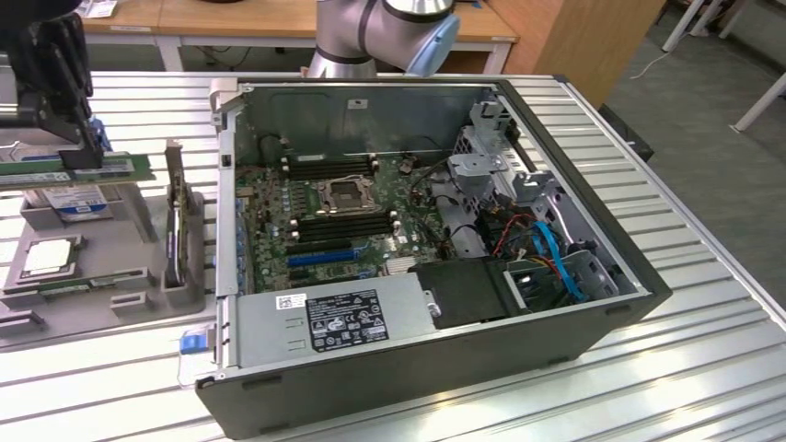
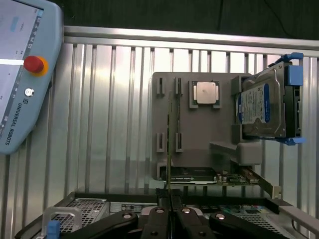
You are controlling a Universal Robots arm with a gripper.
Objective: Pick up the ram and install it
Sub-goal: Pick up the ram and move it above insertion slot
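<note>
Computer case (image 1: 590, 350): lying open on the slatted metal table (image 1: 700, 368), motherboard (image 1: 331, 216) facing up.
Power supply (image 1: 331, 318): sitting along the case's near edge.
Grey holder (image 2: 209, 134): resting beside the case, on the exterior view's left.
Hard drive (image 2: 264, 107): sitting in the holder.
Silver CPU chip (image 2: 205, 92): lying flat in a holder recess.
Teach pendant (image 2: 20, 74): lying on the table, showing its red button.

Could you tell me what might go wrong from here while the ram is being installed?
The claw pinches the ram by a thin edge, so it could tilt or slip. It hangs over the tray near the hard drive and could knock it. The case wall stands between it and the memory slots.
</note>
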